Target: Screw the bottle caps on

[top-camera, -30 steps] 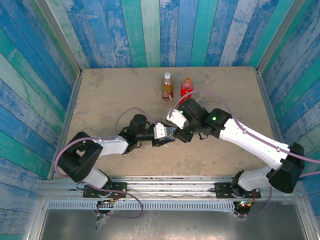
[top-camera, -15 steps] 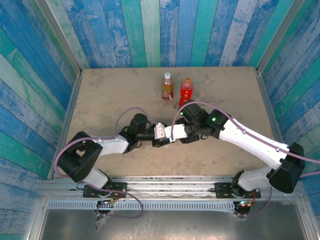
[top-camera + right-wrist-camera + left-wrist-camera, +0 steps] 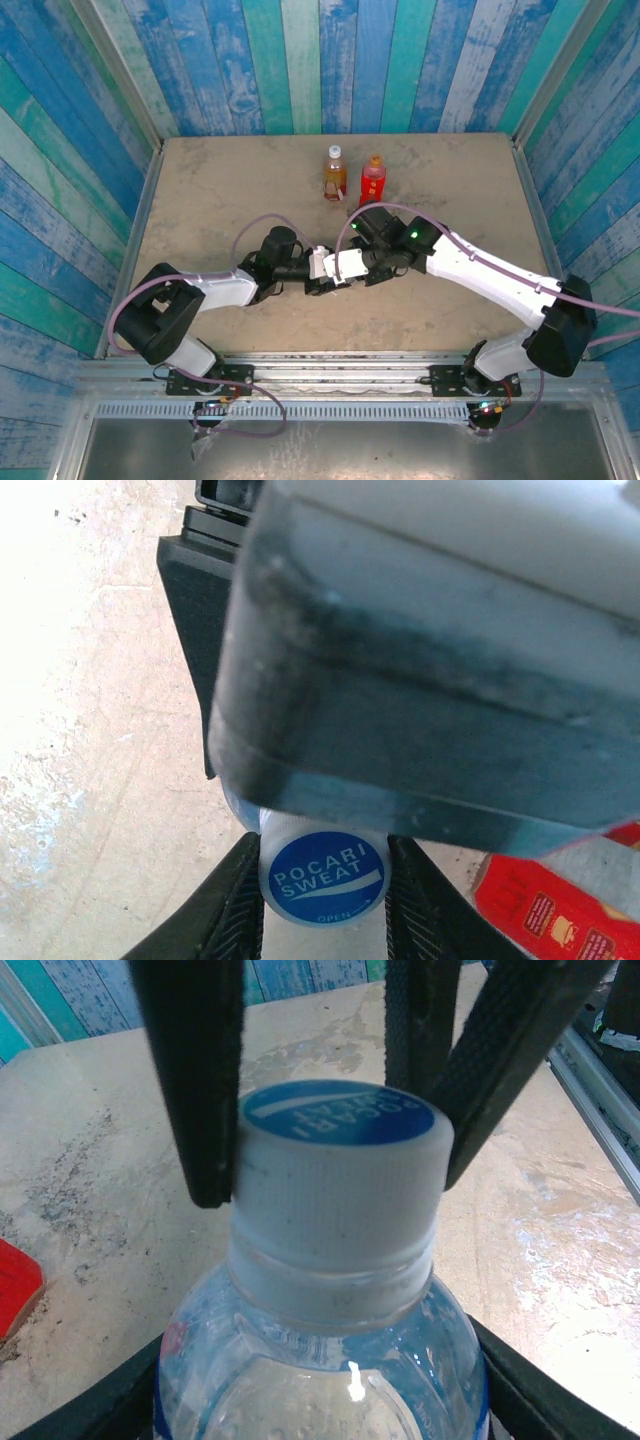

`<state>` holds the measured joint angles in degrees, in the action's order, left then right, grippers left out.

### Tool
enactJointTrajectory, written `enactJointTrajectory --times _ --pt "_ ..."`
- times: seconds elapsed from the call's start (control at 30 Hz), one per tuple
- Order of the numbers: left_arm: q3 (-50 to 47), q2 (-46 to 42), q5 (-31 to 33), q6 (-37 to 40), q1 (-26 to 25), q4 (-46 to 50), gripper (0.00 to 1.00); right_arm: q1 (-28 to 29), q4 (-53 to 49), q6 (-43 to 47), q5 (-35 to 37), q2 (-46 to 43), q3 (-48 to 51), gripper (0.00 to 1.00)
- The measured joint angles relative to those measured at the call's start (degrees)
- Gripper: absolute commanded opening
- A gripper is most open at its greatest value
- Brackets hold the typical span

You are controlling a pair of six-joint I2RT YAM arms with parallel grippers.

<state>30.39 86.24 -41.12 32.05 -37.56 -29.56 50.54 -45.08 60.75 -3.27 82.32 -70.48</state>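
Observation:
The clear bottle (image 3: 320,1360) with blue label stands between the fingers of my left gripper (image 3: 320,1405), which is shut on its shoulder. Its cap (image 3: 340,1175), white with a blue printed top (image 3: 323,878), sits on the neck. My right gripper (image 3: 323,892) is shut on that cap, one black finger (image 3: 195,1080) on each side. In the top view the left gripper (image 3: 322,268) and right gripper (image 3: 347,264) meet at mid-table. The amber tea bottle (image 3: 335,172) wears a white cap and the red bottle (image 3: 373,178) an orange one, both upright further back.
The sandy table (image 3: 220,190) is enclosed by blue-green plank walls (image 3: 300,60). The red bottle's label (image 3: 550,915) shows beside my right gripper. A metal rail (image 3: 340,360) runs along the table's near edge, and cables loop over both arms.
The right wrist has turned and the right gripper has come down slightly against the left gripper's tip, over the clear bottle's cap. The left arm has barely moved.

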Motion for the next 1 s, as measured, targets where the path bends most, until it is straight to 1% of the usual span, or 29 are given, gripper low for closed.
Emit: enactJointTrajectory --times 0.07,0.2,0.3,0.33,0.37,0.4,0.47,0.5,0.53,0.6,0.63,0.7,0.73,0.77,0.8,0.87,0.9,0.93,0.97,1.0 --pt "0.00 0.00 -0.04 0.11 0.00 0.07 0.62 0.00 -0.04 -0.61 -0.04 0.04 -0.04 0.22" --pt "0.02 0.00 -0.20 0.11 0.00 0.04 0.62 -0.02 -0.02 -4.46 -0.55 -0.24 0.07 0.09" --pt "0.15 0.00 -0.50 0.11 0.00 0.02 0.62 -0.07 1.92 -13.18 -0.87 -1.75 1.86 0.10" --pt "0.22 0.00 -0.61 0.13 0.00 0.02 0.62 -0.07 2.86 -18.34 -0.92 -2.38 2.71 0.09" --pt "0.22 0.00 -0.61 0.11 0.00 0.02 0.62 -0.07 3.61 -22.91 -0.94 -2.82 3.32 0.06" --pt "0.26 0.00 -0.59 0.09 0.00 0.04 0.62 -0.04 4.39 -30.14 -0.63 -3.13 3.87 0.01" --pt "0.33 0.00 -0.33 -0.24 0.09 0.07 0.62 0.00 4.94 -44.24 0.09 -3.08 3.93 0.01" --pt "0.44 0.00 -0.11 -0.52 0.15 0.09 0.62 0.02 5.01 -53.86 0.48 -2.97 3.91 0.02" --pt "0.52 0.00 0.09 -0.68 0.17 0.28 0.62 0.13 4.96 -61.53 0.70 -2.86 3.91 0.02" --pt "0.52 0.00 0.11 -0.79 0.17 0.87 0.62 0.68 4.66 -73.66 1.36 -2.45 3.85 0.06" --pt "0.48 0.00 0.11 -0.79 0.15 1.09 0.62 1.05 4.35 -78.75 2.01 -2.14 3.67 0.08" --pt "0.46 0.00 0.07 -0.76 0.15 1.20 0.62 1.60 3.50 -84.50 3.19 -1.77 2.99 0.16" --pt "0.46 0.00 0.07 -0.76 0.15 1.01 0.62 1.64 3.06 -85.74 3.61 -1.70 2.64 0.22" --pt "0.52 0.00 0.04 -0.79 0.09 0.66 0.62 1.62 2.43 -86.23 4.04 -1.70 2.16 0.33" --pt "0.63 0.00 0.04 -0.79 0.07 0.26 0.62 1.57 1.79 -85.53 4.46 -1.73 1.66 0.41" --pt "0.79 0.00 0.09 -0.59 0.07 -0.11 0.62 1.31 1.42 -81.53 4.15 -1.84 0.83 0.53" --pt "0.79 0.00 0.07 -0.50 0.07 0.07 0.62 1.11 1.44 -77.33 3.61 -2.14 0.39 0.56" --pt "0.79 0.00 0.07 -0.35 0.07 0.20 0.62 0.98 1.40 -73.37 3.02 -2.58 0.13 0.61" --pt "0.79 0.00 0.07 -0.28 0.07 0.26 0.62 0.79 1.31 -67.98 2.10 -3.37 -0.07 0.63" --pt "0.79 0.00 0.04 -0.15 0.07 0.31 0.62 0.63 0.94 -61.99 0.85 -4.20 -0.15 0.63"
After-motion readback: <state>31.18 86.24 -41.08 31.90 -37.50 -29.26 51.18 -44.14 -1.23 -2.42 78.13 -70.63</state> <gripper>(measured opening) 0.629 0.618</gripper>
